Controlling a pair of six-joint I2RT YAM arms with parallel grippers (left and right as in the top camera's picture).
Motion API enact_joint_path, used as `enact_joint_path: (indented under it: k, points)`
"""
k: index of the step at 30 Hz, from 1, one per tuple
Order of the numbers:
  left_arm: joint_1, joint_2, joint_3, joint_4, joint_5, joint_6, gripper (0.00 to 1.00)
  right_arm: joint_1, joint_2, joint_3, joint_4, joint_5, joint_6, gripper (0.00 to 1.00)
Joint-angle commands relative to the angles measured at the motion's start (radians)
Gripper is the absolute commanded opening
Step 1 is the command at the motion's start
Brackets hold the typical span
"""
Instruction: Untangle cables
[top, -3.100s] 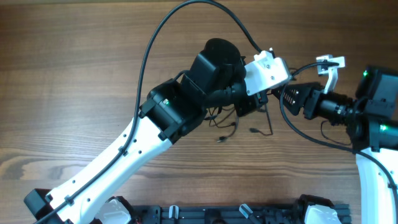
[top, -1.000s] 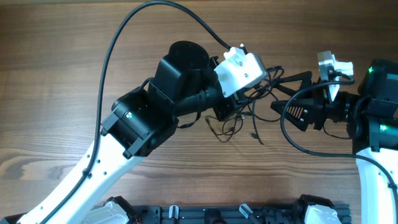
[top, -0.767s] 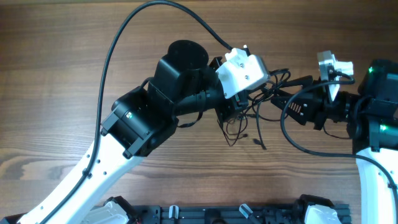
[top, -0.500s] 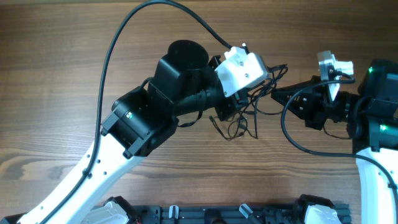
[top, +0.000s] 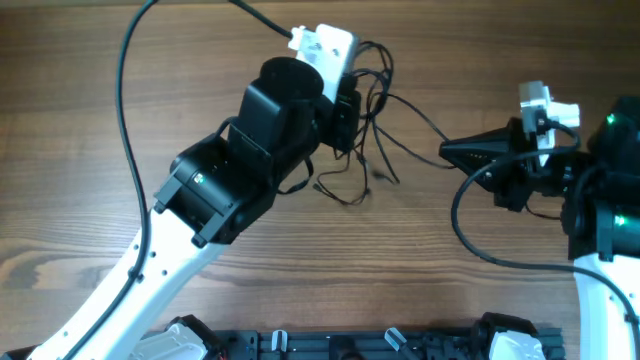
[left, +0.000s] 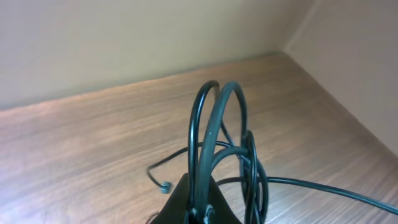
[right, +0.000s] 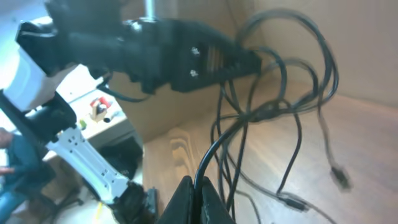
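- Your left hand is pressed together on the cables. In the left wrist view, two tall loops rise straight out of its pinched fingertips.
- Your right hand is also pressed together, pinching a single strand that runs across from the bundle to its tips. The right wrist view shows that strand going into the closed fingers.
- The cables hang from the left hand over the far part of the surface, about midway along it. The slack trails down toward the middle, where it dangles above the wood.
- Expect these wires to be very light and limp. They probably hold a little curl but won't push back, so a pull on one strand likely drags the whole knot with it.
- They look thin and smooth, so they can slip through a pinch. Grip squarely and pull slowly, not in jerks.
- The small plug at a loose end is likely the fragile part. It can snag in a loop, so don't yank on it.
- The best hold is on a free stretch just beside the knot, one hand anchoring the bundle and the other drawing out one strand.
- Leave the thick arm cable alone.
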Motion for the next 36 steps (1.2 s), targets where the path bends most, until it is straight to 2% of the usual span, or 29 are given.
enact_joint_path:
  k: [1,4,13,16,20,27,30,31,34,36]
  points:
    - [0.037,0.0,0.016,-0.012,-0.039,-0.101,0.04,0.002,-0.044,0.002,0.087,0.001,0.166,0.04]
    - [0.039,0.0,0.016,-0.018,-0.04,-0.128,0.04,0.002,-0.071,0.002,0.108,0.058,0.208,0.04]
    - [0.133,0.004,0.016,-0.059,-0.051,-0.327,0.04,0.002,-0.166,0.002,0.108,0.089,0.226,0.04]
    - [0.146,0.004,0.016,-0.048,-0.047,-0.333,0.04,0.002,-0.179,0.002,0.09,0.089,0.226,0.04]
    - [0.146,0.004,0.016,0.034,-0.045,-0.393,0.04,0.002,-0.18,0.002,0.015,0.089,0.22,0.04]
    - [0.146,0.004,0.016,0.24,-0.013,-0.436,0.04,0.002,-0.18,0.002,-0.192,0.145,0.11,0.04]
    - [0.146,0.004,0.016,0.313,0.065,-0.416,0.04,0.002,-0.18,0.002,-0.305,0.288,0.087,0.04]
    - [0.146,0.004,0.016,0.333,0.109,-0.372,0.04,0.002,-0.18,0.002,-0.328,0.333,0.086,0.04]
    - [0.146,0.004,0.016,0.381,0.282,-0.188,0.04,0.002,-0.18,0.002,-0.373,0.478,0.084,0.04]
    - [0.146,0.004,0.016,0.388,0.477,-0.016,0.04,0.002,-0.18,0.002,-0.37,0.543,0.084,0.06]
